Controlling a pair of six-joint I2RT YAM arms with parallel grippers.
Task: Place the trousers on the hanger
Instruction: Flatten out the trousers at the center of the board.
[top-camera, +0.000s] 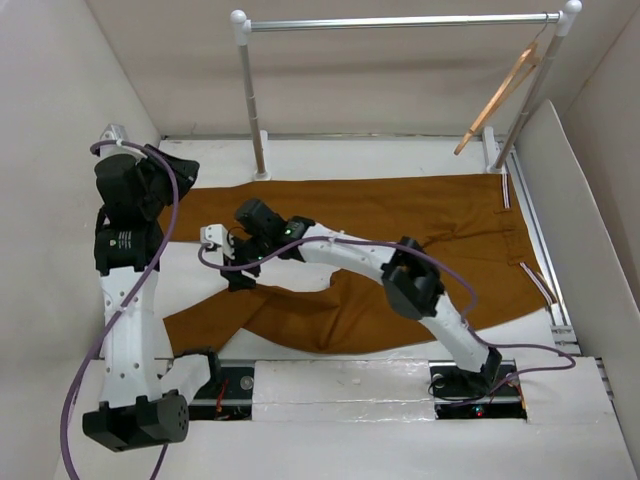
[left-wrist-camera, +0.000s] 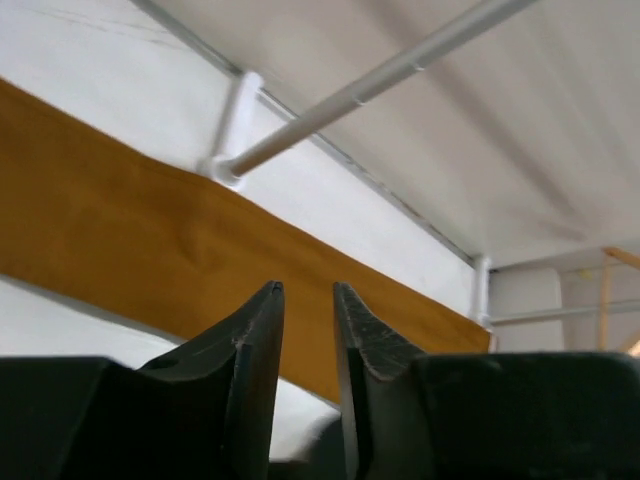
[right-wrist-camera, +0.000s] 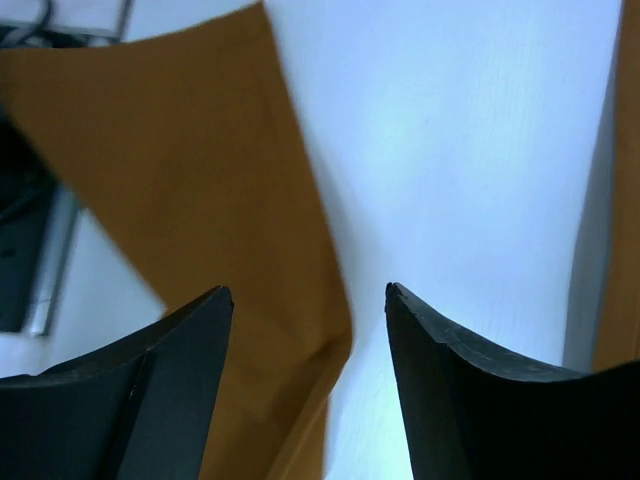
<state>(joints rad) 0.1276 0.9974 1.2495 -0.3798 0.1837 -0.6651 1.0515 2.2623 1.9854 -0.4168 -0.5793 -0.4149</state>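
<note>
Rust-brown trousers (top-camera: 420, 215) lie flat on the white table (top-camera: 300, 160), waistband to the right. One leg runs left along the far side and the other slants toward the near left. The hanger (top-camera: 497, 95) hangs tilted by its hook from the right end of the rail (top-camera: 400, 21), above the waistband end and apart from the cloth. The right arm reaches left across the trousers. The right gripper (right-wrist-camera: 308, 295) is spread wide and holds nothing, with a leg's edge below it, one finger over cloth and the other over bare table. The left gripper (left-wrist-camera: 308, 295) is raised at the left, facing the far leg and rail. Its fingers are nearly together with a narrow slit between, and it is empty.
</note>
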